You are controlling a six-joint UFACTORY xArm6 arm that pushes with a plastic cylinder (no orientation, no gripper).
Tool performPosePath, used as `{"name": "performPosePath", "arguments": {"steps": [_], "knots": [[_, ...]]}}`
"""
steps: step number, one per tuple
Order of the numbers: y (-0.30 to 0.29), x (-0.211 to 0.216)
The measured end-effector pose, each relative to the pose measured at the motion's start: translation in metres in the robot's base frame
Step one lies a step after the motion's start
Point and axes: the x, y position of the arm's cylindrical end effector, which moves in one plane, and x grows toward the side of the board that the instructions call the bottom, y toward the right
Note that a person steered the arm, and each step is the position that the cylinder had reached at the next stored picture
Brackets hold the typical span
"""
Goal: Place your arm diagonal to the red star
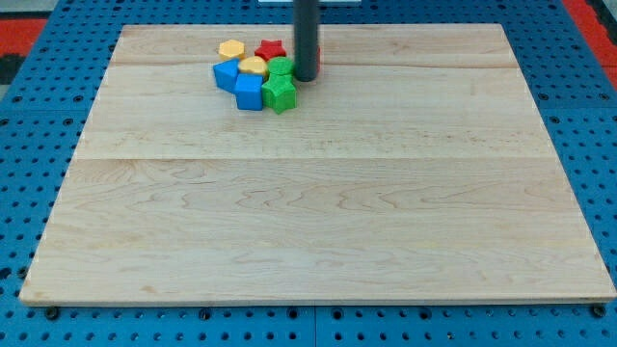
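The red star lies near the view's top, left of centre, at the back of a tight cluster of blocks. My tip stands on the board just right of the cluster, below and to the right of the red star and right next to a green block. A small bit of red shows behind the rod; its shape is hidden.
The cluster also holds a yellow hexagon, a second yellow block, two blue blocks and a green star. The wooden board lies on a blue perforated table.
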Motion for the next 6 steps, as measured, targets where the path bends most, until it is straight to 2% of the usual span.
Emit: {"name": "performPosePath", "arguments": {"steps": [3,6], "knots": [[0.095,-0.015],[0.12,-0.066]]}}
